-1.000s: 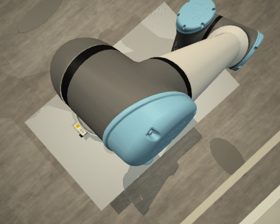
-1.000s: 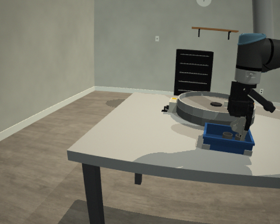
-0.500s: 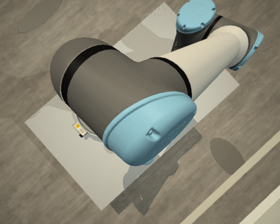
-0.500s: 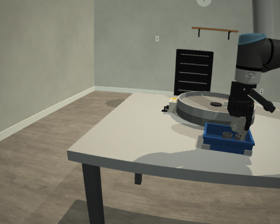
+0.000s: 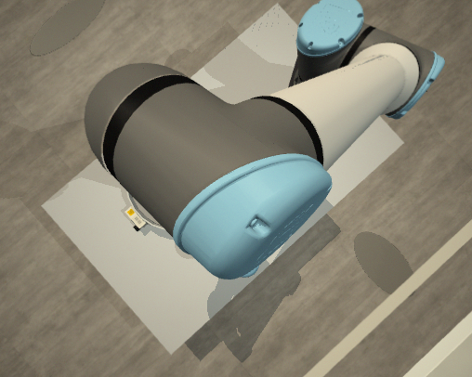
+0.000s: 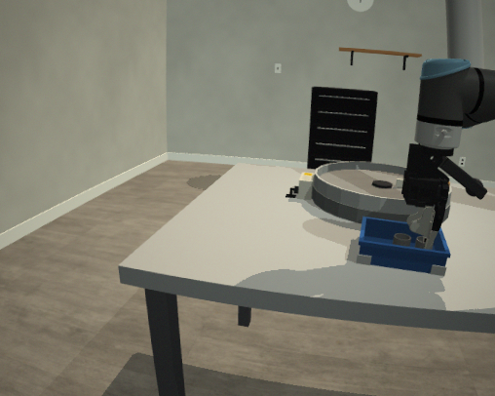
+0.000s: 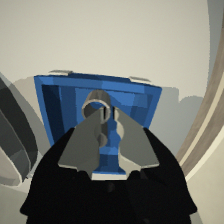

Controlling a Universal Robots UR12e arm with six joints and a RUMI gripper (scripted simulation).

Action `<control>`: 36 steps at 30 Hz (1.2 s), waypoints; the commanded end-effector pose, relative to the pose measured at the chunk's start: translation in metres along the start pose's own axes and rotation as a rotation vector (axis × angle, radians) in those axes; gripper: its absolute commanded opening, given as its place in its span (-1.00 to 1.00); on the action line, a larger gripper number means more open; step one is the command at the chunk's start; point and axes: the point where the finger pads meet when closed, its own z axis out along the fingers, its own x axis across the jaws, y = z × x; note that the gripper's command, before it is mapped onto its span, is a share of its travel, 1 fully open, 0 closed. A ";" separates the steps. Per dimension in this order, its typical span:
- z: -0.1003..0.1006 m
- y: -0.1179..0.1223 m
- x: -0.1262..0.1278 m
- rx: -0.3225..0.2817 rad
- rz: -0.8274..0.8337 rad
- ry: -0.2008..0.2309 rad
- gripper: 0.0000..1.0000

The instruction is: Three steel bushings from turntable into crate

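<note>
Pointing down, my gripper [image 6: 429, 244] [image 7: 109, 107] is reaching into the crate [image 6: 399, 259] [image 7: 52, 81] from the arm [image 5: 185, 135] [image 6: 435, 99] above. My fingertips are standing slightly apart, clamping nothing. One bushing [image 7: 88, 111] is sitting close by my left fingertip in the wrist view; the exterior view is showing two inside. Crate walls are bounding my sideways room, while the turntable [image 5: 152, 219] [image 6: 342, 193] [image 7: 207, 125] is standing just beyond the crate.
</note>
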 end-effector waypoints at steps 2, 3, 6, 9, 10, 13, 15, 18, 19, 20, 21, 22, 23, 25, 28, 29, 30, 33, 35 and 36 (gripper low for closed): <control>-0.004 0.000 0.000 -0.001 0.000 0.000 -0.88; -0.006 0.000 0.000 -0.001 0.000 0.000 -0.88; -0.014 0.000 0.000 -0.001 0.000 0.000 -0.88; -0.025 0.000 0.000 -0.001 0.000 0.000 -0.88; -0.030 0.000 0.000 -0.001 0.000 0.000 -0.88; -0.039 0.000 0.000 -0.001 0.000 0.000 -0.88; -0.044 0.000 0.000 -0.001 0.000 0.000 -0.88; -0.059 0.000 0.000 -0.001 0.000 0.000 -0.88; -0.064 0.000 0.000 -0.001 0.000 0.000 -0.88; -0.068 0.000 0.000 -0.001 0.000 0.000 -0.88; -0.072 0.000 0.000 -0.001 0.000 0.000 -0.88; -0.076 0.000 0.000 -0.001 0.000 0.000 -0.88; -0.080 0.000 0.000 -0.001 0.000 0.000 -0.88; -0.085 0.000 0.000 -0.001 0.000 0.000 -0.88; -0.091 0.000 0.000 -0.001 0.000 0.000 -0.88; -0.092 0.000 0.000 -0.001 0.000 0.000 -0.88; -0.092 0.000 0.000 -0.001 0.000 0.000 -0.88; -0.093 0.000 0.000 -0.001 0.000 0.000 -0.88; -0.093 0.000 0.000 -0.001 0.000 0.000 -0.88; -0.093 0.000 0.000 -0.001 0.000 0.000 -0.88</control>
